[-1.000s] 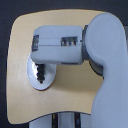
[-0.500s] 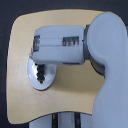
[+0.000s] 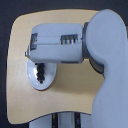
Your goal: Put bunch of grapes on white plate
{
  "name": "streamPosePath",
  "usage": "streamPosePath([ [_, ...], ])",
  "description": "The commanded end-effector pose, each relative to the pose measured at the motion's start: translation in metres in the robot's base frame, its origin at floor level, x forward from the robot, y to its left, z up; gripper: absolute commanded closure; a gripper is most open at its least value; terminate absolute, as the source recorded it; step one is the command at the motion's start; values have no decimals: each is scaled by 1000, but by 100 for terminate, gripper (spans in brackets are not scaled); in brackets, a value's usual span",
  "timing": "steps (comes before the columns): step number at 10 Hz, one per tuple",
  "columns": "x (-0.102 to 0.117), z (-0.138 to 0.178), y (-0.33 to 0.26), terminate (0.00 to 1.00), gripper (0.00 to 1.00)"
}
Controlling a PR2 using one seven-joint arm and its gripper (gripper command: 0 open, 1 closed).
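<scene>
From above I count one arm of mine (image 3: 100, 55) in view, reaching from the exterior view's right across one tan worktop (image 3: 75, 102) with rounded corners. One white plate (image 3: 34, 80) lies on that worktop toward the exterior view's left, and I see only its lower part, because my forearm housing covers its upper rim. On the plate lies one bunch of grapes (image 3: 40, 73), a long dark cluster running up and down most of the plate in view, its upper end reaching the housing. My end effector (image 3: 41, 65) sits directly over the upper end of the bunch, at the underside of the grey housing, and its fingers are mostly hidden beneath that housing. I cannot tell whether it is released or clenched, nor whether it touches the grapes, since the dark shapes of fingers and fruit run together at this resolution. At the bottom edge one pale strip of my base (image 3: 65, 122) shows below the worktop.
</scene>
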Motion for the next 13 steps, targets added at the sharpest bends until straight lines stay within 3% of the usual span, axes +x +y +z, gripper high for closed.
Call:
streamPosePath([
  [1,38,94,35,0,0],
  [5,66,152,38,0,0],
  [8,59,172,19,0,0],
  [11,49,174,-99,0,0],
  [13,56,180,-188,0,0],
])
